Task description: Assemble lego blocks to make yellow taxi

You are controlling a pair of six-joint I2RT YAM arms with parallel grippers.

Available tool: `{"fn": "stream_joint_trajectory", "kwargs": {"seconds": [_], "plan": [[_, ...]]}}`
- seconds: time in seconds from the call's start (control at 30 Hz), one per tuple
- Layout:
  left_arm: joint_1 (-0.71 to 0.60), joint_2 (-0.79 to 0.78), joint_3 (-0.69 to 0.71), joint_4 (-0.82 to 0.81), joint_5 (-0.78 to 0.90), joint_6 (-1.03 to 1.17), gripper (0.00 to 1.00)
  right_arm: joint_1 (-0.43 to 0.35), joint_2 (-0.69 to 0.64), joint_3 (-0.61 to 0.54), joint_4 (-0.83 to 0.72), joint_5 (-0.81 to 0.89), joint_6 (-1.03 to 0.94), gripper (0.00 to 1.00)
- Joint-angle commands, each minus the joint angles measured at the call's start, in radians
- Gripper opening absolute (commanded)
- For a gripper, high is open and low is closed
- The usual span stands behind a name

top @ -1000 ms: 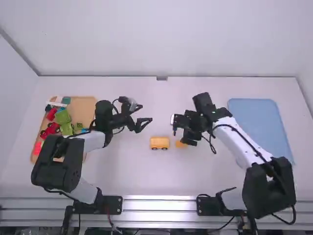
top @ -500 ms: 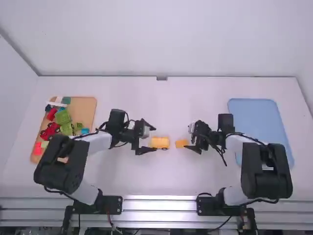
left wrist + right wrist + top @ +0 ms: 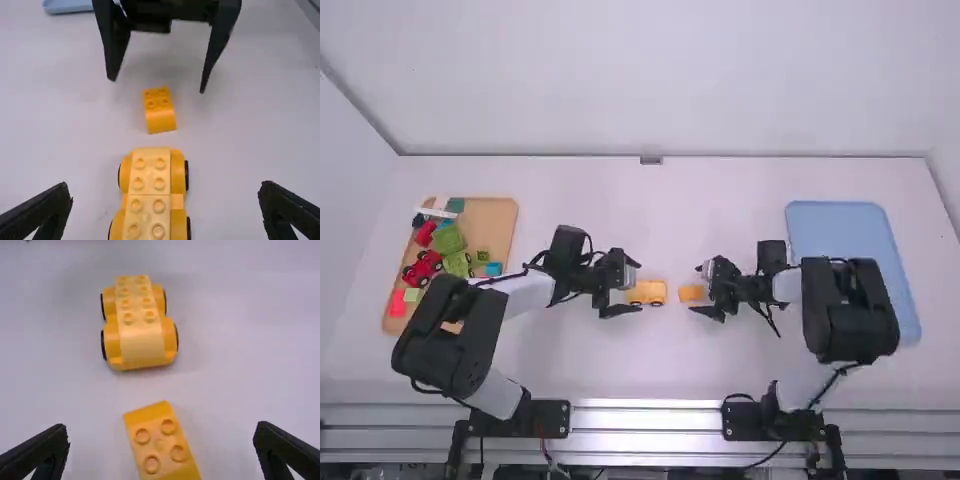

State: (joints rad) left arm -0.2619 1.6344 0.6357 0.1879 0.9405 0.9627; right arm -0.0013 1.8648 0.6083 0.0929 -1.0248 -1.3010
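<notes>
My left gripper [image 3: 165, 191] and right gripper [image 3: 161, 430] gape wide, yellow wheeled plastic car [image 3: 141, 335] seems built, orange four-stud plastic block [image 3: 161, 444] remains.

Left gripper [image 3: 639, 286] has come nearer and right; fingers now astride left end of wheeled base [image 3: 648, 293]. Right gripper [image 3: 698, 290], first over far side of small block [image 3: 691, 293], has dropped nearer, then edged left.

Wooden tray [image 3: 496, 222] at left, green blocks [image 3: 448, 239] and red car [image 3: 423, 267] on it, blue tray [image 3: 850, 262] at right
</notes>
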Motion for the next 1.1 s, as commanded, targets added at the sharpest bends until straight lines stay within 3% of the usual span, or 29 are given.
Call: {"fn": "stream_joint_trajectory", "kwargs": {"seconds": [0.0,0.07,0.1,0.13,0.2,0.33,0.43,0.57,0.7,0.8,1.07], "plan": [[0.002,0.006,0.010,0.007,0.011,-0.057,0.99,-0.009,0.067,0.050,-0.003,-0.052,-0.073,0.99],[0.002,0.006,0.010,0.004,0.011,-0.056,0.99,-0.023,0.108,0.074,-0.004,-0.052,-0.065,0.84],[0.003,0.006,0.010,0.004,0.011,-0.056,0.99,-0.025,0.113,0.077,-0.006,-0.052,-0.064,0.83],[0.008,0.006,0.010,0.003,0.011,-0.057,0.99,-0.033,0.133,0.095,-0.029,-0.053,-0.077,0.67],[0.001,0.006,0.010,0.003,0.012,-0.057,0.99,-0.040,0.154,0.114,-0.075,-0.058,-0.124,0.56],[0.000,0.006,0.010,0.004,0.012,-0.057,0.99,-0.045,0.163,0.127,-0.142,-0.045,-0.198,0.58],[0.000,0.006,0.010,0.005,0.012,-0.057,0.99,-0.034,0.163,0.126,-0.158,-0.015,-0.207,0.68],[0.000,0.006,0.010,0.004,0.011,-0.057,0.99,-0.006,0.163,0.127,-0.136,0.022,-0.187,0.69],[0.000,0.006,0.010,0.003,0.012,-0.057,0.99,0.024,0.163,0.126,-0.091,0.064,-0.116,0.63],[0.000,0.006,0.010,0.003,0.012,-0.058,0.99,0.034,0.163,0.126,-0.100,0.065,-0.120,0.47],[0.000,0.006,0.010,0.004,0.012,-0.057,0.99,-0.006,0.163,0.125,-0.118,0.057,-0.121,0.46]]}}
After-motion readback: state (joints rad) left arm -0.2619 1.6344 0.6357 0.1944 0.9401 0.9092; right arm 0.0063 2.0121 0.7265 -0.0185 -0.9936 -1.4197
